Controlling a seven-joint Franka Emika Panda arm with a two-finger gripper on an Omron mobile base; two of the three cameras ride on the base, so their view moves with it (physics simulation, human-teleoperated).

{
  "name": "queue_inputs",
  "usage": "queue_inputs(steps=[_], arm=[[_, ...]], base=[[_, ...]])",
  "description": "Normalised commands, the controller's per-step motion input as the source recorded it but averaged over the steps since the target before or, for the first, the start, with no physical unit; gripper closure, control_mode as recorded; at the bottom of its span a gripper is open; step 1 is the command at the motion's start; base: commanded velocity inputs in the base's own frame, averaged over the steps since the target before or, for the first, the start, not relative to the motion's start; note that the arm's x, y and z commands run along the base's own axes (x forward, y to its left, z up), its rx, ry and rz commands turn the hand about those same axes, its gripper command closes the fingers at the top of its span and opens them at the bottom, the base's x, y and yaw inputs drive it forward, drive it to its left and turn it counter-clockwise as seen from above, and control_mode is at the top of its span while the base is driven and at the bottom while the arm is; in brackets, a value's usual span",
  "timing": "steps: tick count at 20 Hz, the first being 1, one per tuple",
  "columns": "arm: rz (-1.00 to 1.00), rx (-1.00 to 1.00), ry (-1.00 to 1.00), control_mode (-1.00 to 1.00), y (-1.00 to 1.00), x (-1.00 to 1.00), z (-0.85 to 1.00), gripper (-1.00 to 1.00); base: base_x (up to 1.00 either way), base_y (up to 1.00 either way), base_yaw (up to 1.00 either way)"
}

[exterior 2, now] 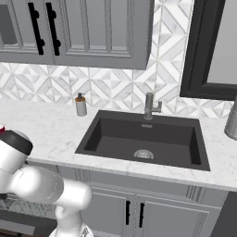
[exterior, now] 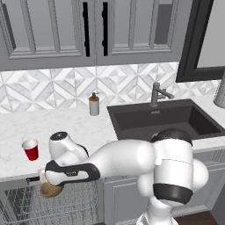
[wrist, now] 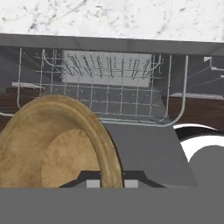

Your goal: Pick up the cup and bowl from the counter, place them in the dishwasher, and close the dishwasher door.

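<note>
**Bowl gripped by its rim over the open dishwasher**

While the cup (exterior: 30,149) waits upright on the counter (exterior: 17,127), at about nine o'clock in the left base view, the gripper (exterior: 46,181) hangs just past the counter's front edge with its jaws nearly shut on the bowl (exterior: 51,189). The hold looks like a pinch on the rim: in the hand view the bowl (wrist: 57,144) hangs roughly level, its hollow facing the camera, and the dark finger tips (wrist: 111,178) sit at six o'clock against its lower lip. That grip probably comes from the thin wall being the only part narrow enough for the jaws to span.

Below, the dishwasher (wrist: 113,78) stands open, its wire rack (exterior: 66,204) directly under the hand, so lowering the bowl into it seems the step in hand. The dishwasher door (wrist: 148,151) reads as a flat grey panel lying down toward five o'clock.

The bowl is tan-brown, wood-like, shallow and round, with a paler disc at its floor. Thin metal wire in a grid, with upright tines, makes up the rack. White with faint grey veins, the counter looks like polished marble. The cup is red, tapered, white-rimmed plastic.
</note>
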Motion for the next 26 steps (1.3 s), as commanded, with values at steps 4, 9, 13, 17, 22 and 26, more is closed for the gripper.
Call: queue_inputs(steps=[4, 9, 13, 17, 22, 26], arm=[[-0.02, 0.0, -0.1, -1.0, 0.0, -0.13, -0.38, 1.0], [0.0, -0.02, -0.07, -1.0, 0.13, -0.11, -0.47, 1.0], [0.0, -0.03, -0.02, -1.0, 0.23, -0.03, -0.45, 1.0], [0.0, -0.03, -0.02, -1.0, 0.35, 0.0, -0.32, 1.0], [0.0, -0.02, -0.07, -1.0, 0.31, 0.13, -0.2, 1.0], [0.02, -0.01, -0.02, -1.0, 0.08, 0.26, -0.19, 1.0]], base=[[0.0, 0.0, 0.0], [0.0, 0.0, 0.0], [0.0, 0.0, 0.0], [0.0, 0.0, 0.0], [0.0, 0.0, 0.0], [0.0, 0.0, 0.0]])
